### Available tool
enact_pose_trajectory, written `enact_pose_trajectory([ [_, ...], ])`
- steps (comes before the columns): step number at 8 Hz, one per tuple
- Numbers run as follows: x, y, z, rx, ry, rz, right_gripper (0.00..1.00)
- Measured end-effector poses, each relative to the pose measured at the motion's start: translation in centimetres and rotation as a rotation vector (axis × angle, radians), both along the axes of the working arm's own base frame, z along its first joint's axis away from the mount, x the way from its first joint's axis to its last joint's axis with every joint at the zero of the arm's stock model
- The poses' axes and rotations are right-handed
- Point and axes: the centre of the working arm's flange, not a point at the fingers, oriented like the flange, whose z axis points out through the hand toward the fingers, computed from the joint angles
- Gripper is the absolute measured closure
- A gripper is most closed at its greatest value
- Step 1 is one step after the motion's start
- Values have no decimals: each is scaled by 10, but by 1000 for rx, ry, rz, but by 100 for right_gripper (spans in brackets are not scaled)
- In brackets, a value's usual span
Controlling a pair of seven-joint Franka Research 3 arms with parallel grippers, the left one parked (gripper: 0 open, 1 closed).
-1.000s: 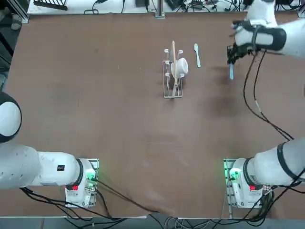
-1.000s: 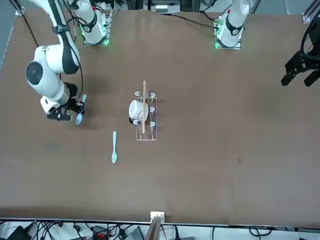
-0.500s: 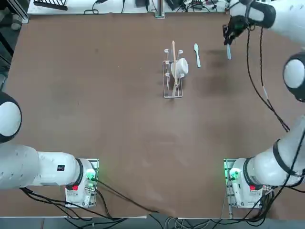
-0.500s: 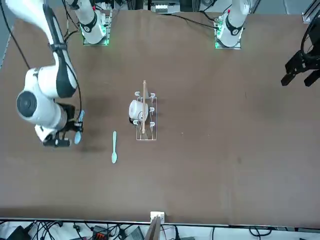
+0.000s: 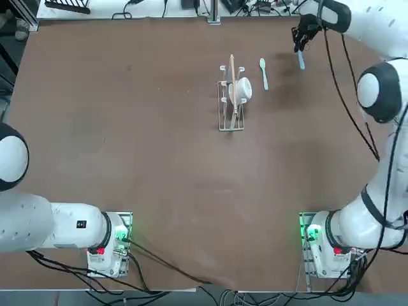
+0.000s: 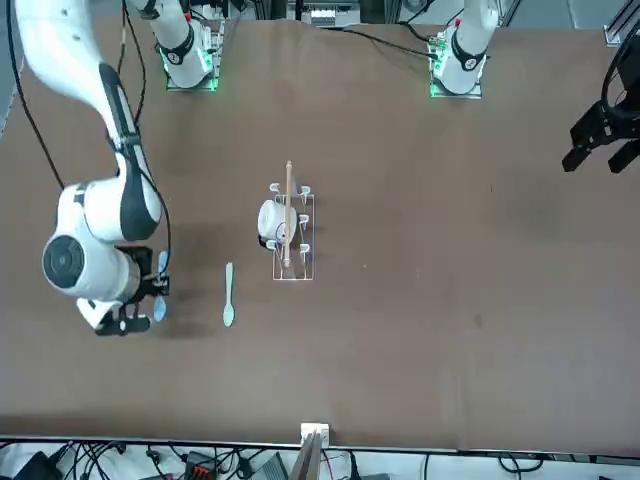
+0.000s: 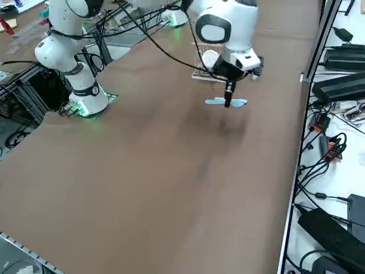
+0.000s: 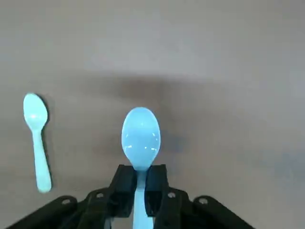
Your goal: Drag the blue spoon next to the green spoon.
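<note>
While clamping the blue spoon (image 8: 140, 136) by its handle in the right pincer (image 8: 142, 171), is holding it over the counter (image 5: 172, 172), well apart from the green spoon (image 5: 264, 74) lying leftward and, farther left, the wire rack (image 5: 223, 129) carrying a white cup (image 5: 244, 89).

White, rounded arm (image 6: 88, 210) with dark grey bands and loose black cables (image 6: 37, 130).
</note>
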Motion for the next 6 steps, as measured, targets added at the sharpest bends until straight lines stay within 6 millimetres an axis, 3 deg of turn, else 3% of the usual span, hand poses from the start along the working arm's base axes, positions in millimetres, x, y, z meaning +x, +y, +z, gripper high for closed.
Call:
enact_pose_trajectory([
  [3, 20, 18, -26, 6, -12, 17, 85],
  [6, 21, 38, -54, 8, 8, -108, 85],
])
